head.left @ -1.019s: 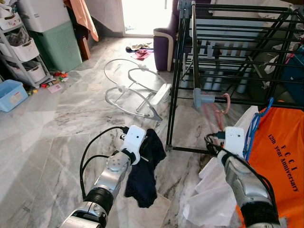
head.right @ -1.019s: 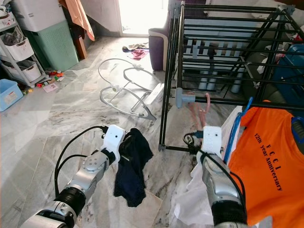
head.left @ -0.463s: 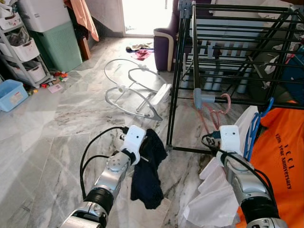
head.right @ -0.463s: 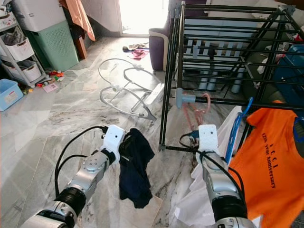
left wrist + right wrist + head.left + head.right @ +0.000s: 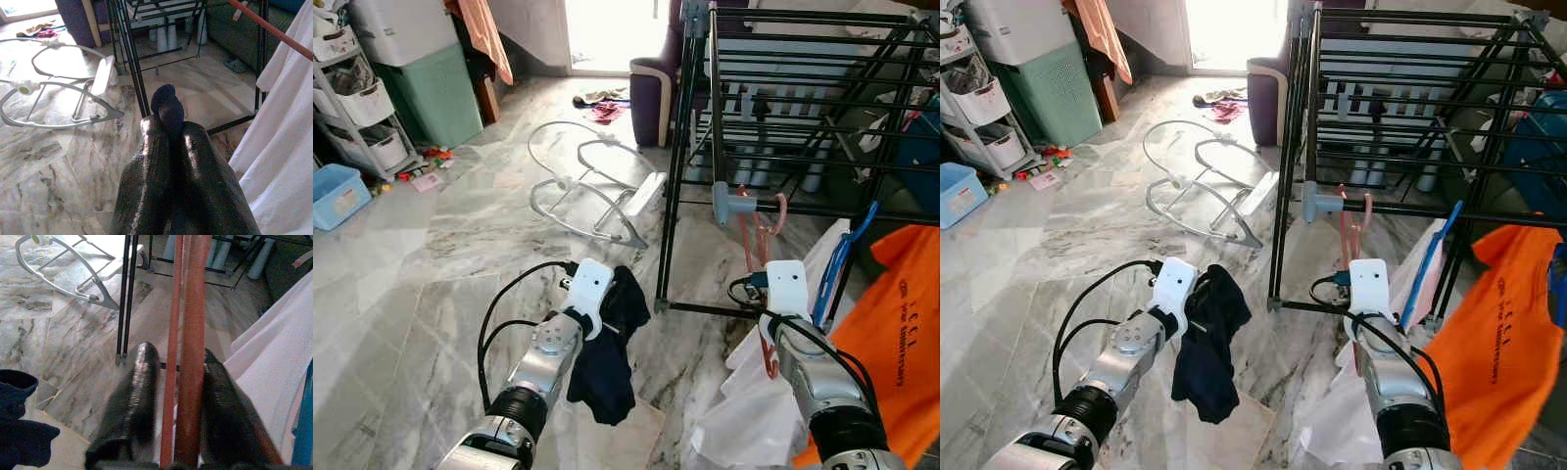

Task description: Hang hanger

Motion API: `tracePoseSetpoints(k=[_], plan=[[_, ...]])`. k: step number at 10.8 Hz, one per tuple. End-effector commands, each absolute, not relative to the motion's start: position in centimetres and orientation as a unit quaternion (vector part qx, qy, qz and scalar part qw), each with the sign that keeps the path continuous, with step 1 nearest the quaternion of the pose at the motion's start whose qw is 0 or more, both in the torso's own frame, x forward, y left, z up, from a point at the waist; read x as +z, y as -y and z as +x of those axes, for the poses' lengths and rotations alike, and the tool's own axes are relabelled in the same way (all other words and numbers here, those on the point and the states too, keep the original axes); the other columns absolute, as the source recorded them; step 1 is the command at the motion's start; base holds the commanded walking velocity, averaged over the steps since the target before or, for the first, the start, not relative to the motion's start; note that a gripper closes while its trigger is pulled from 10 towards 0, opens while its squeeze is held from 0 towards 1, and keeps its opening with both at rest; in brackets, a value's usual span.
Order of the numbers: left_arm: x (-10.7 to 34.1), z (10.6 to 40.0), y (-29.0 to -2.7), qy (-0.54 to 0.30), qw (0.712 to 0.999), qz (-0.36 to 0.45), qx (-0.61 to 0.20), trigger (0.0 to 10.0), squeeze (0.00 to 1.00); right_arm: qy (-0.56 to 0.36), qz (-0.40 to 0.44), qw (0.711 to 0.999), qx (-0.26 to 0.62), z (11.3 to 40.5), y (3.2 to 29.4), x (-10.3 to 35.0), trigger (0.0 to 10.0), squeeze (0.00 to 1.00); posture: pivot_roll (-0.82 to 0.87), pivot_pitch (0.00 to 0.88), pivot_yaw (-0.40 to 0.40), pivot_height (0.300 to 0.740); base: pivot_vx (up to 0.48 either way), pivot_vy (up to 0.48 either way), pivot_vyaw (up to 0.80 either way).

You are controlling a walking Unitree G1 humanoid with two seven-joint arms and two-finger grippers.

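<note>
Two arms are seen reaching forward in the head views, over a grey marble floor [image 5: 431,245]. The left hand [image 5: 607,315] is clenched on a dark blue garment [image 5: 605,367], which hangs from it above the floor. The right hand [image 5: 766,294] is raised just before the black drying rack [image 5: 783,108], and a pink hanger [image 5: 759,235] is grasped in it; the hanger's hook is seen at a lower front bar of the rack, beside a grey joint, though whether it rests on the bar cannot be told. A white cloth [image 5: 754,411] and an orange shirt [image 5: 891,333] are draped to the right of that arm, with a blue hanger [image 5: 837,259] between them. A white bouncer frame [image 5: 592,191] lies on the floor further off.

In the left wrist view, the two black fingers [image 5: 151,181] are pressed together around a fold of the dark garment [image 5: 167,107].

In the right wrist view, the pink hanger's [image 5: 188,333] bars are gripped between the two black fingers [image 5: 134,396], with the rack's legs beyond.
</note>
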State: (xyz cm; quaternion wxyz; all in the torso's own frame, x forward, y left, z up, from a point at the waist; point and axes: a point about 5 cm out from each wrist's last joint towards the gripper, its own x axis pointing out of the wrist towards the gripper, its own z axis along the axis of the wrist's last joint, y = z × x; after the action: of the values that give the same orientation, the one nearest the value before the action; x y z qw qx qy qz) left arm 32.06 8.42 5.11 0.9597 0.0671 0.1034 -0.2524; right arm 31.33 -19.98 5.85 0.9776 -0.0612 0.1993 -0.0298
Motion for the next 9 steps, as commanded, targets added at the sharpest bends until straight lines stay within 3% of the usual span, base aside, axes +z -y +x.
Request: tracePoseSetpoints(k=[1,6,9], plan=[[5.8,32.6,-8.3,-0.094,0.96,0.072,-0.252,10.0,0.0,-0.195,-0.069,0.978,-0.034,31.5,20.4,6.1,0.0,0.0,-0.05,0.0,0.014,0.74,0.0,0.0,0.0],[5.9,32.7,-8.0,-0.093,0.961,0.072,-0.252,10.0,0.0,-0.157,-0.088,0.983,-0.046,31.7,20.4,7.6,0.0,0.0,-0.05,0.0,0.011,0.74,0.0,0.0,0.0],[6.1,32.7,-8.0,-0.084,0.962,0.075,-0.247,10.0,0.0,-0.087,-0.073,0.991,-0.066,31.2,20.0,10.0,0.0,0.0,-0.04,0.0,0.006,0.74,0.0,0.0,0.0]])
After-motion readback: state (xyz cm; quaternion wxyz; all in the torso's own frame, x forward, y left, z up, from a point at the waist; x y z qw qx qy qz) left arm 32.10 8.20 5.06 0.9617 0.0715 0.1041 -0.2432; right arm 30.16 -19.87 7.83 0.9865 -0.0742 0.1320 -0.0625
